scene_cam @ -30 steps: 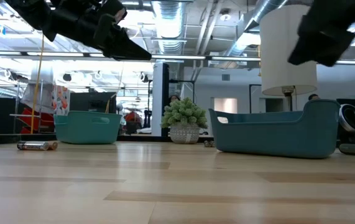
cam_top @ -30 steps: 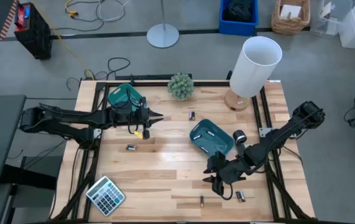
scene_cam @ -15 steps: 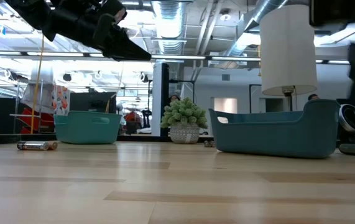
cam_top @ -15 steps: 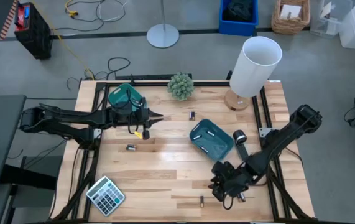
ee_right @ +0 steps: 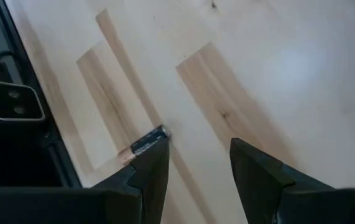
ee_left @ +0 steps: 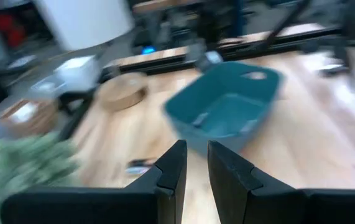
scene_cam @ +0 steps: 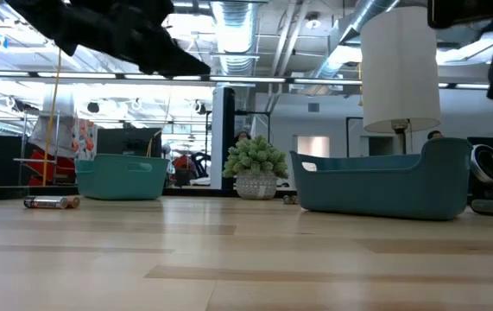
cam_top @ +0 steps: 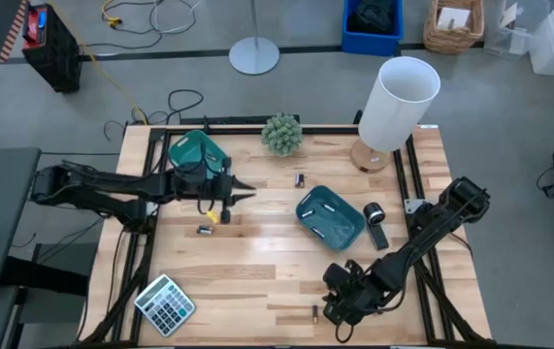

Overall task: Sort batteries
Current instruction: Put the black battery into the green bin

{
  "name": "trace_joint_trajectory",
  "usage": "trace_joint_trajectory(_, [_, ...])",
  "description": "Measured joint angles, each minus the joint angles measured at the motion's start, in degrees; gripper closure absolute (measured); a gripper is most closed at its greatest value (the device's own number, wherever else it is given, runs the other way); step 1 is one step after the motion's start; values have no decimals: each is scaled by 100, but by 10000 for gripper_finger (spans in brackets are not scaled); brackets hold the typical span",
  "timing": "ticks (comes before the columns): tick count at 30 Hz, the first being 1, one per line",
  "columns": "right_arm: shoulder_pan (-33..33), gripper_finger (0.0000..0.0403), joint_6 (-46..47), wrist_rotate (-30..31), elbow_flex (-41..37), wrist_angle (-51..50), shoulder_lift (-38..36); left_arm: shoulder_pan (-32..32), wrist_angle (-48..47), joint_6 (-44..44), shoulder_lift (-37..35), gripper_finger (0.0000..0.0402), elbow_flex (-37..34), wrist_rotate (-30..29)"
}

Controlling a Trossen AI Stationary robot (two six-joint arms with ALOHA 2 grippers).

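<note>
Three small batteries show on the wooden table in the high view: one near the plant [cam_top: 299, 179], one below the left tray [cam_top: 205, 230], and one by the near edge [cam_top: 315, 312]. My left gripper [cam_top: 245, 186] is in the air beside the left teal tray [cam_top: 196, 150], with its fingers close together and nothing between them [ee_left: 194, 163]. My right gripper [cam_top: 338, 308] is open just right of the near-edge battery. In the right wrist view that battery [ee_right: 146, 143] lies flat on the wood beside one fingertip, outside the gap [ee_right: 199, 158].
A second teal tray [cam_top: 330, 215] sits right of centre, with a black-and-silver cylinder gadget [cam_top: 374, 211] beside it. A grey calculator [cam_top: 165, 303] lies at the near left corner. The plant [cam_top: 281, 134] and a white lamp [cam_top: 395, 102] stand along the far edge. Black frame rails border the table.
My right gripper has travelled toward the table's near edge and a little left, ending beside the near-edge battery. My left gripper, still at first, has begun to shift slightly toward the near edge. No battery has moved.
</note>
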Motion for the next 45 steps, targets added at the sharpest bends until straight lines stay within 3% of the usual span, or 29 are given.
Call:
trace_joint_trajectory(4, [3,214,-291,357,169,-402,-137,-256,-3,275,0,343,0,614])
trace_joint_trajectory(11, [63,214,-484,997,183,-509,-505,-740,-19,737,0,343,0,655])
trace_joint_trajectory(25, [242,214,345,864,463,295,288,-889,-101,931,2,343,0,426])
trace_joint_trajectory(37, [282,211,534,565,1858,-698,1393,-889,-104,594,2,343,0,248])
trace_joint_trajectory(45, [319,175,1008,387,2399,-1615,1705,-889,-108,603,2,343,0,222])
